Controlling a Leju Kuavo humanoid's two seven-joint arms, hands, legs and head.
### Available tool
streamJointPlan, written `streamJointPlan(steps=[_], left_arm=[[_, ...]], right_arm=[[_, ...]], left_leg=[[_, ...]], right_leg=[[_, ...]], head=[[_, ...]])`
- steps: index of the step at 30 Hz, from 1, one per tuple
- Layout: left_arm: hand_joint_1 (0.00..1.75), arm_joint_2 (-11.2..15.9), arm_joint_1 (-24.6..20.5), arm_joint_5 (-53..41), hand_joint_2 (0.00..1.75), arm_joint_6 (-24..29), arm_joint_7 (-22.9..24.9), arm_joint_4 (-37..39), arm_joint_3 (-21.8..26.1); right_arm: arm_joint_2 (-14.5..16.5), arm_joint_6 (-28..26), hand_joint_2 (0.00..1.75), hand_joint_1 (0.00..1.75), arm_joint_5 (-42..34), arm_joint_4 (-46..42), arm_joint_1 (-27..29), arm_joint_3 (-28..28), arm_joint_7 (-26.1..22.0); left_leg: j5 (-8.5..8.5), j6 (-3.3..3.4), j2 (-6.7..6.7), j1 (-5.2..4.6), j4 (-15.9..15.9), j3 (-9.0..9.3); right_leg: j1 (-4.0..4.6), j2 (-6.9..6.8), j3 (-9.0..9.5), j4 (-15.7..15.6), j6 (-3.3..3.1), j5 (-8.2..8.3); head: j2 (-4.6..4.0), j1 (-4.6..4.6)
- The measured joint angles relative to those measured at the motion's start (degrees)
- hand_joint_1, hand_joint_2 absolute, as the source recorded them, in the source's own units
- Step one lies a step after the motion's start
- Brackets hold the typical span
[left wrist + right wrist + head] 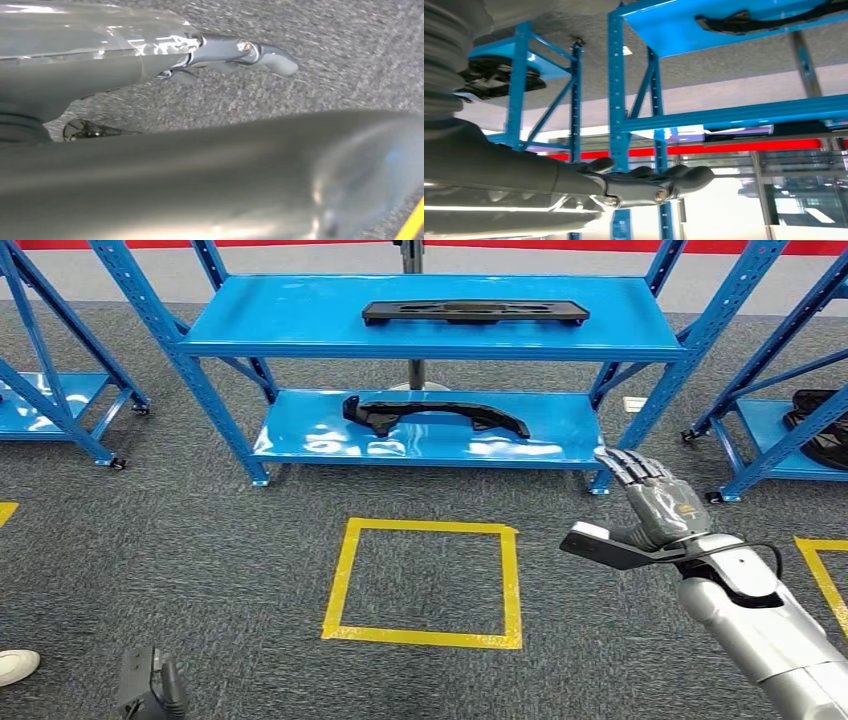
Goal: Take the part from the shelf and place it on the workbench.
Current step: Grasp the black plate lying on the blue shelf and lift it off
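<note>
Right hand [655, 495] raised before blue shelf [430, 335], fingers extended and apart, holding nothing. Left hand [235, 52] hung low over grey carpet [200, 540], fingers nearly straight, empty. Curved black part [435, 415] lay on lower shelf board; flat black part [475, 311] on upper board. Yellow tape square [425, 580] marked on carpet in front.

My right hand [644, 182] reaches out from the grey ribbed cover, fingers [684, 177] stretched forward side by side and holding nothing. Beyond them stands a blue shelf [744, 116], its upright posts dotted with holes. A long black curved part [769, 20] lies on one blue board of it. A second blue rack [521, 85] beside it carries a dark bundle [499, 75]. Grey carpet [704, 60] runs between them, and a red stripe [744, 146] crosses the wall behind.
</note>
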Motion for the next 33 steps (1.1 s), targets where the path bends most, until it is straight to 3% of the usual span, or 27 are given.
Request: streamJointPlan(steps=[1, 2, 3, 5, 7, 10, 12, 13, 16, 17, 18, 19, 21, 22, 23, 25, 27, 29, 31, 32, 33], left_arm=[[0.00, 0.00, 0.13, 0.00, 0.00, 0.01, 0.01, 0.01, 0.00], [0.00, 0.00, 0.23, 0.00, 0.00, 0.01, 0.01, 0.01, 0.00], [0.00, 0.00, 0.28, 0.00, 0.00, -0.02, 0.01, 0.01, 0.00], [0.00, -0.06, 0.32, 0.00, 0.00, -0.06, 0.00, 0.04, 0.00], [0.00, -0.19, 0.30, -0.02, 0.00, -0.09, -0.02, 0.13, 0.00], [0.00, -0.27, 0.31, -0.07, 0.00, -0.09, -0.12, 0.14, 0.01], [0.00, -0.27, 0.26, -0.15, 0.00, -0.10, -0.26, 0.07, 0.01], [0.00, -0.27, 0.23, -0.19, 0.00, -0.10, -0.32, 0.04, 0.02], [0.00, -0.27, 0.32, -0.29, 0.00, -0.15, -0.34, 0.05, 0.01], [0.00, -0.27, 0.42, -0.33, 0.00, -0.17, -0.34, 0.05, 0.00], [0.00, -0.27, 0.51, -0.37, 0.00, -0.18, -0.34, 0.06, 0.00], [0.00, -0.27, 0.55, -0.39, 0.00, -0.18, -0.34, 0.06, 0.00], [0.00, -0.41, 0.61, -0.48, 0.00, -0.18, -0.34, 0.10, 0.01], [0.00, -0.49, 0.60, -0.54, 0.00, -0.17, -0.32, 0.13, 0.01], [0.00, -0.56, 0.61, -0.61, 0.00, -0.16, -0.29, 0.16, 0.01], [0.00, -0.57, 0.48, -0.70, 0.00, -0.16, -0.29, 0.13, 0.01], [0.00, -0.60, 0.23, -0.76, 0.00, -0.24, -0.34, 0.08, -0.01], [0.00, -0.61, 0.08, -0.79, 0.00, -0.35, -0.33, 0.06, -0.03], [0.00, -0.60, 0.27, -0.81, 0.00, -0.39, -0.27, 0.07, -0.04], [0.00, -0.60, 0.38, -0.84, 0.00, -0.39, -0.26, 0.08, -0.04], [0.00, -0.60, 0.44, -0.86, 0.00, -0.39, -0.25, 0.08, -0.04]], right_arm=[[0.01, 0.11, 1.75, 0.00, 0.11, 0.00, 0.02, 0.09, 0.05], [0.01, 0.23, 1.75, 0.00, 0.19, 0.00, 0.03, 0.20, 0.13], [0.02, 0.32, 1.75, 0.00, 0.23, 0.00, 0.01, 0.31, 0.19], [0.03, 0.39, 1.75, 0.00, 0.25, 0.00, -0.14, 0.51, 0.35], [0.06, 0.39, 1.75, 0.00, 0.29, -0.04, -0.46, 0.68, 0.56], [0.08, 0.27, 1.75, 0.00, 0.40, -0.23, -0.67, 0.78, 0.75], [0.09, 0.13, 1.75, 0.00, 0.38, -0.36, -0.74, 0.78, 0.84], [0.09, 0.03, 1.75, 0.00, 0.34, -0.39, -0.79, 0.79, 0.86], [0.10, -0.25, 1.75, 0.00, 0.25, -0.42, -0.41, 0.80, 0.93], [0.10, -0.42, 1.75, 0.00, 0.22, -0.42, -0.12, 0.80, 0.97], [0.11, -0.67, 1.75, 0.00, 0.17, -0.42, 0.13, 0.79, 1.02], [0.11, -1.02, 1.75, 0.00, 0.11, -0.42, 0.31, 0.76, 1.06], [0.09, -1.90, 1.75, 0.00, -0.08, -0.41, 0.62, 0.64, 1.11], [0.07, -2.29, 1.75, 0.00, -0.17, -0.42, 0.80, 0.56, 1.12], [0.06, -2.57, 1.75, 0.00, -0.24, -0.46, 1.01, 0.46, 1.11], [0.07, -2.78, 1.75, 0.00, -0.29, -0.72, 1.23, 0.11, 1.10], [0.09, -2.80, 1.75, 0.00, -0.31, -0.97, 1.19, -0.19, 1.05], [0.16, -2.86, 1.75, 0.00, -0.30, -1.03, 1.24, -0.22, 1.03], [0.25, -3.05, 1.75, 0.00, -0.27, -1.02, 1.49, -0.22, 1.27], [0.29, -3.24, 1.75, 0.00, -0.22, -1.02, 1.59, -0.25, 1.55], [0.37, -3.51, 1.75, 0.00, -0.10, -1.01, 1.63, -0.32, 2.00]], left_leg=[[-0.02, -0.13, 0.00, 0.15, 2.44, -1.90], [1.09, -0.27, 0.00, 0.30, 2.78, -2.86], [3.33, -0.43, 0.01, 0.48, 0.81, -2.74], [8.45, -0.98, 0.07, 0.83, -6.27, -0.75], [9.78, -0.91, 0.03, 0.96, -11.00, 0.78], [8.25, 0.66, -0.17, 0.88, -11.86, 1.32], [7.57, 1.57, -0.30, 0.88, -12.36, 2.44], [7.26, 1.92, -0.35, 0.82, -12.70, 3.15], [6.09, 2.49, -0.43, 0.36, -13.47, 5.21], [5.49, 2.57, -0.49, 0.18, -13.60, 6.09], [4.82, 2.62, -0.56, -0.03, -13.68, 7.08], [4.10, 2.65, -0.62, -0.24, -13.74, 8.15], [2.73, 2.59, -0.75, -0.56, -14.01, 9.93], [2.19, 2.42, -0.82, -0.64, -14.30, 10.46], [1.87, 2.19, -0.87, -0.66, -14.61, 10.93], [1.67, 1.65, -0.80, -0.78, -15.17, 11.78], [1.76, 1.16, -0.46, -0.87, -13.29, 11.68], [0.63, 0.65, -0.19, -0.67, -7.28, 8.68], [-2.16, 0.17, -0.14, -0.36, -1.12, 4.14], [-3.18, -0.07, -0.13, -0.20, 0.11, 2.38], [-3.13, -0.30, -0.11, -0.02, -0.52, 1.38]], right_leg=[[-0.07, 0.02, 0.56, 0.01, 0.08, -0.48], [-0.20, 0.06, 1.22, 0.01, 0.22, -1.00], [-0.40, 0.10, 2.01, 0.02, 0.45, -1.60], [-0.77, 0.18, 3.46, 0.05, 1.22, -2.96], [-0.69, 0.29, 4.04, -0.04, 2.14, -3.98], [-0.50, 0.31, 4.76, -0.88, 3.01, -4.17], [-0.49, 0.22, 3.76, 1.36, 3.30, -4.21], [-0.41, 0.18, 1.97, 4.24, 3.32, -4.60], [0.13, 0.16, -5.74, 14.06, 2.92, -7.38], [0.36, 0.16, -7.48, 14.98, 2.67, -7.65], [0.64, 0.16, -8.38, 14.11, 2.33, -6.87], [1.00, 0.17, -8.55, 11.54, 1.82, -4.72], [1.94, 0.13, -8.17, 4.70, 0.34, 1.96], [2.32, 0.11, -7.68, 2.25, -0.16, 4.27], [2.56, 0.12, -7.29, 0.76, -0.43, 5.41], [2.42, 0.17, -6.00, -0.14, -0.41, 4.68], [1.89, 0.21, -4.41, -0.82, -0.71, 3.94], [1.50, 0.22, -2.65, -1.18, -1.05, 2.87], [1.19, 0.23, -1.07, -1.23, -1.06, 1.55], [0.96, 0.26, -0.17, -1.23, -0.89, 0.81], [0.69, 0.30, 0.81, -1.23, -0.62, 0.04]], head=[[-0.01, -0.01], [0.00, -0.01], [0.00, -0.01], [0.00, -0.04], [-0.01, -0.10], [0.00, -0.02], [0.01, 0.12], [0.01, 0.20], [0.00, 0.28], [0.00, 0.28], [0.00, 0.28], [0.00, 0.28], [0.00, 0.25], [0.00, 0.28], [0.00, 0.31], [0.01, 0.39], [-0.01, 0.32], [-0.01, 0.21], [0.01, 0.15], [0.01, 0.15], [0.01, 0.15]])
